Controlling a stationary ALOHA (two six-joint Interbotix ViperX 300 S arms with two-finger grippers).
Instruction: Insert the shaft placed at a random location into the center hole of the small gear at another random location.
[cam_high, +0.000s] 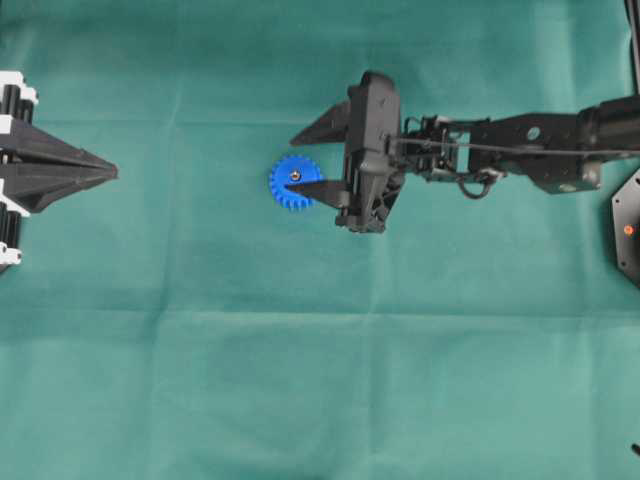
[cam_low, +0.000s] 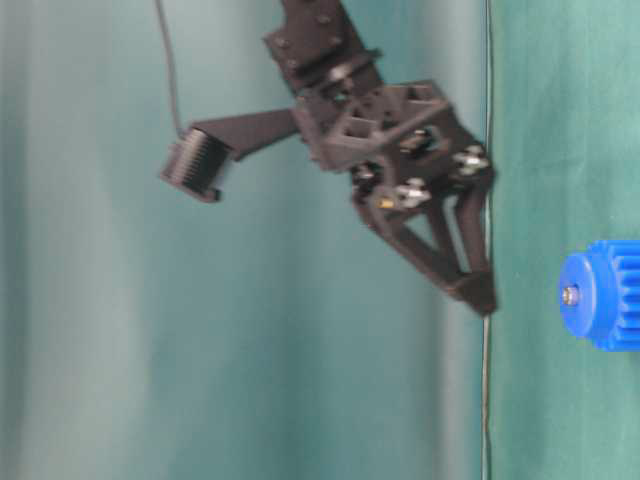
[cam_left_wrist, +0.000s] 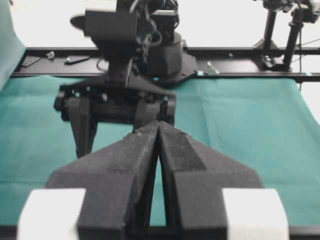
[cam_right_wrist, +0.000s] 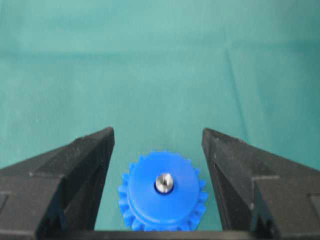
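Note:
The small blue gear (cam_high: 292, 184) lies flat on the green cloth. The silver shaft (cam_high: 296, 176) stands in its center hole, with its shiny round end showing above the hub. In the right wrist view the gear (cam_right_wrist: 162, 200) and the shaft (cam_right_wrist: 164, 182) sit between my right gripper's two fingers. My right gripper (cam_high: 290, 164) is open and empty and touches neither; one finger reaches over the gear's rim in the overhead view. The table-level view shows the right gripper (cam_low: 335, 235) apart from the gear (cam_low: 605, 295). My left gripper (cam_high: 112, 173) is shut and empty at the far left.
A black base with a red dot (cam_high: 626, 230) sits at the right edge. The right arm (cam_high: 520, 145) stretches in from the right. A black frame rail (cam_left_wrist: 240, 51) runs along the cloth's far edge in the left wrist view.

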